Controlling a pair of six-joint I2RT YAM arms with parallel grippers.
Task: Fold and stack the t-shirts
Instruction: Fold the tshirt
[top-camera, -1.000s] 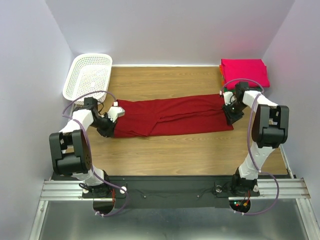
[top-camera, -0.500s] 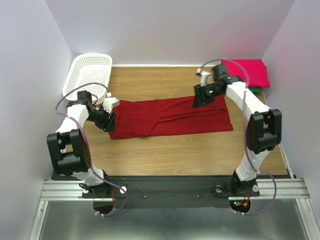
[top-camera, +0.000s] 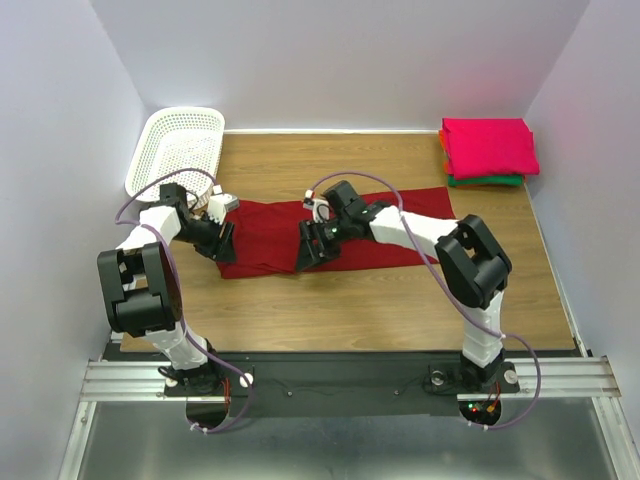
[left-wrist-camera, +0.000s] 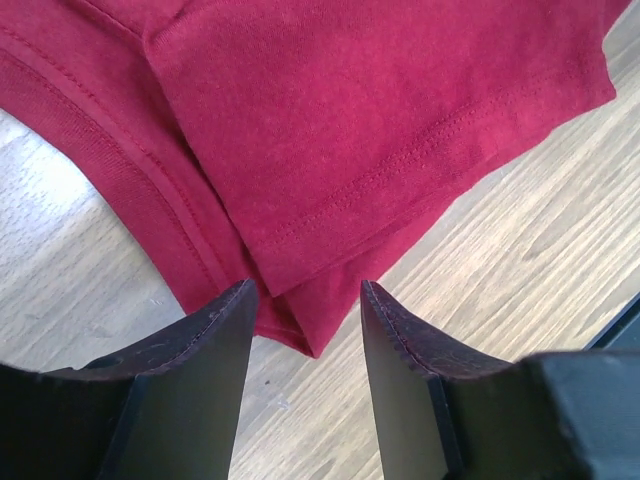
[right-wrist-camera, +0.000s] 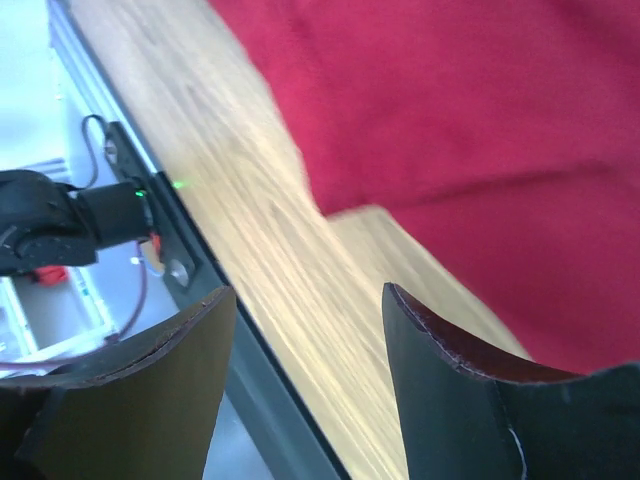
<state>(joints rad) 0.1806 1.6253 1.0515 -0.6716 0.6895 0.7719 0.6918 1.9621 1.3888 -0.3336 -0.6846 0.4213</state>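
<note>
Seen from above, the dark red shirt (top-camera: 380, 225) lies flat as a long folded band across the wooden worktop (top-camera: 380, 310). The left tool (top-camera: 222, 243) is at the shirt's left end. The right tool (top-camera: 309, 250) is over the shirt's near edge, left of its middle. Beyond the shirt's right end sits a folded stack: a pink shirt (top-camera: 490, 145) on top, with an orange shirt (top-camera: 443, 159) and a green shirt (top-camera: 487, 181) showing at the edges beneath. A white basket (top-camera: 175, 150) stands beyond the shirt's left end.

From the left wrist, the left tool's fingers (left-wrist-camera: 190, 380) are spread, and a hemmed corner of the red shirt, in overlapping layers, shows between them.

From the right wrist, the view is blurred. The right tool's fingers (right-wrist-camera: 470, 395) are spread, with bare wood between the tips and the red shirt's edge just beyond.
</note>
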